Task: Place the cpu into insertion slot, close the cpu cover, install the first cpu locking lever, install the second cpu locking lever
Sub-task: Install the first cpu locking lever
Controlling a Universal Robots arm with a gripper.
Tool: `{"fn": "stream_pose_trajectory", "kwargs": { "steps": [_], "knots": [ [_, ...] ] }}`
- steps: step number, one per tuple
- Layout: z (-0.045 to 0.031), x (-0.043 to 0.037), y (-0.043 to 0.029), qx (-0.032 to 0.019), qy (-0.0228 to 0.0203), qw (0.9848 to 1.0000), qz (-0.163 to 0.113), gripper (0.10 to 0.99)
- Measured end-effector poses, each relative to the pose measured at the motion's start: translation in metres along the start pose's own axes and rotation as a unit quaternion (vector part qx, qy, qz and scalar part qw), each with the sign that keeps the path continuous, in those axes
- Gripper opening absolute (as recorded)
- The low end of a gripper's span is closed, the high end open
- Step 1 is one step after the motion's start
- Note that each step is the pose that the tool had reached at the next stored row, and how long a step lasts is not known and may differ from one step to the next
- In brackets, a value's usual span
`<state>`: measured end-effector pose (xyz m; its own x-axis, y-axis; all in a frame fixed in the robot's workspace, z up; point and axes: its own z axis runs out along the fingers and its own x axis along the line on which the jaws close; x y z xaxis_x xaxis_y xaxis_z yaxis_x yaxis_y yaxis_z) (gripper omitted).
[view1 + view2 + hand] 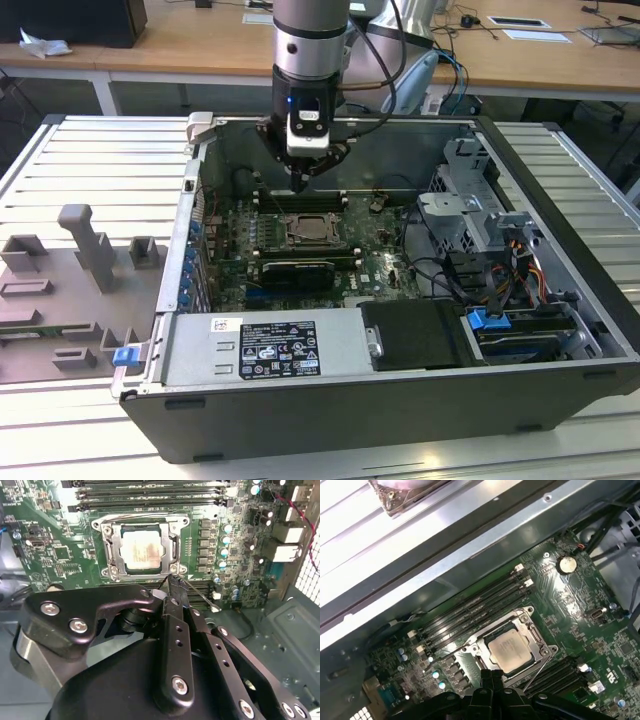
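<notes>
While the claw (300, 186) hangs low inside the open computer case (330, 425) on the slatted bench (90, 150), its two fingers are pressed together with nothing visible between them. In both wrist views the cpu (142, 550) lies flat in the insertion slot (106, 529) on the green board (50, 555). Its pale metal top shows through the window of the cpu cover (114, 547), which lies flat around it. One thin wire lever (145, 518) runs close along the socket's edge, beside the long black memory slots (150, 490). A second wire lever (202, 599) sticks out at an angle from a socket corner. The claw's tip hovers above the socket, clear of that lever's root.
</notes>
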<state>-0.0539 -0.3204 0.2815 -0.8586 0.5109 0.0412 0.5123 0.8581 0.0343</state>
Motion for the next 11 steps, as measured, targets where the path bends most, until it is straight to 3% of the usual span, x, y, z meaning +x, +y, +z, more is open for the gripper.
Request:
{"fn": "stream_pose_trajectory", "kwargs": {
  "steps": [7,11],
  "knots": [
    [0.0,0.0,0.0,0.0014,0.0011,0.9994,-0.033,0.106],
    [0.0,0.0,0.0,0.0026,0.0021,0.998,-0.063,0.106]
  ]
}}
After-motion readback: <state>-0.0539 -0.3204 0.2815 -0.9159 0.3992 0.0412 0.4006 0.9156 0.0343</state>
